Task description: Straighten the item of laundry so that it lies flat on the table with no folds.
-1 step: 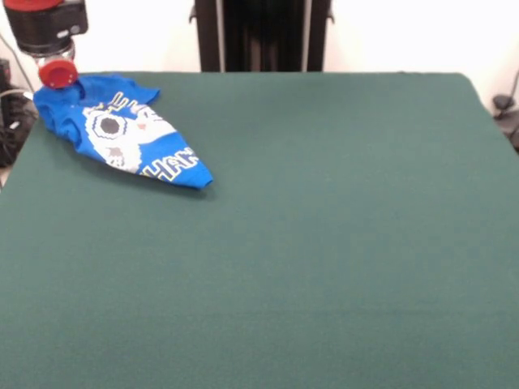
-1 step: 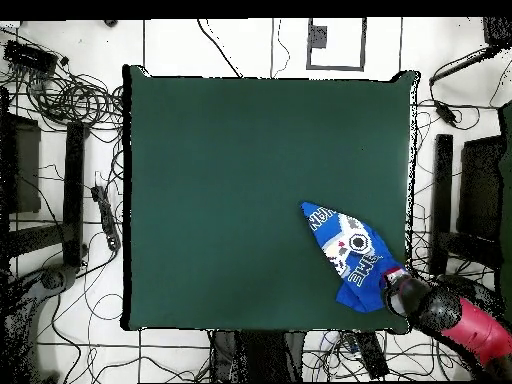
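The red-and-black robot hand [image 1: 57, 74] sits at a corner of the dark green fabric-clad counter [image 1: 324, 243], touching the edge of the small bright blue printed T-shirt [image 1: 122, 134]. The shirt lies bunched into a tapering wedge, print upward, stretching away from the hand toward the counter's middle. The hand is shut, but whether it is pinching the cloth cannot be told.

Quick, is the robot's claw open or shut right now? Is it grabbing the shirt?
Gripper: at the shirt's corner near the table edge; shut, but whether it is holding the shirt cannot be told.
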`<state>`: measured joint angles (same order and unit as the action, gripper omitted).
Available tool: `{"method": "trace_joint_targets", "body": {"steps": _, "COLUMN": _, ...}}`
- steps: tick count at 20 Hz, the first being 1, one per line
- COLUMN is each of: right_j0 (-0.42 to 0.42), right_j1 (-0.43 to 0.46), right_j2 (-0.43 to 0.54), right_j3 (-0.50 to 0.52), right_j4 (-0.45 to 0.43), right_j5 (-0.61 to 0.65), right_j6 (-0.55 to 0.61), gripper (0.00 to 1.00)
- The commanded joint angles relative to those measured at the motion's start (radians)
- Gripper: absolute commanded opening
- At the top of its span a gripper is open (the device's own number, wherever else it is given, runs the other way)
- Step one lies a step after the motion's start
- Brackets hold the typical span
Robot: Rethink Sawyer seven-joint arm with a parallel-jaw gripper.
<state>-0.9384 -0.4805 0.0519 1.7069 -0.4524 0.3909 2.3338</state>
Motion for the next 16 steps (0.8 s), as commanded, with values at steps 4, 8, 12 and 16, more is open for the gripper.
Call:
{"method": "trace_joint_targets", "body": {"steps": 4, "right_j0": -0.056, "right_j1": 0.05, "right_j2": 0.228, "right_j3": -0.11, "right_j4": -0.155, "right_j5": 0.117, "right_j6": -0.358, "gripper": 0.0}}
{"method": "trace_joint_targets", "body": {"steps": 8, "right_j0": -0.07, "right_j1": 0.032, "right_j2": 0.242, "right_j3": -0.092, "right_j4": -0.185, "right_j5": 0.115, "right_j6": -0.316, "gripper": 0.0}}
{"method": "trace_joint_targets", "body": {"steps": 12, "right_j0": -0.106, "right_j1": 0.085, "right_j2": 0.263, "right_j3": -0.123, "right_j4": -0.225, "right_j5": 0.102, "right_j6": -0.312, "gripper": 0.0}}
{"method": "trace_joint_targets", "body": {"steps": 16, "right_j0": -0.125, "right_j1": 0.09, "right_j2": 0.288, "right_j3": -0.145, "right_j4": -0.273, "right_j5": 0.108, "right_j6": -0.336, "gripper": 0.0}}
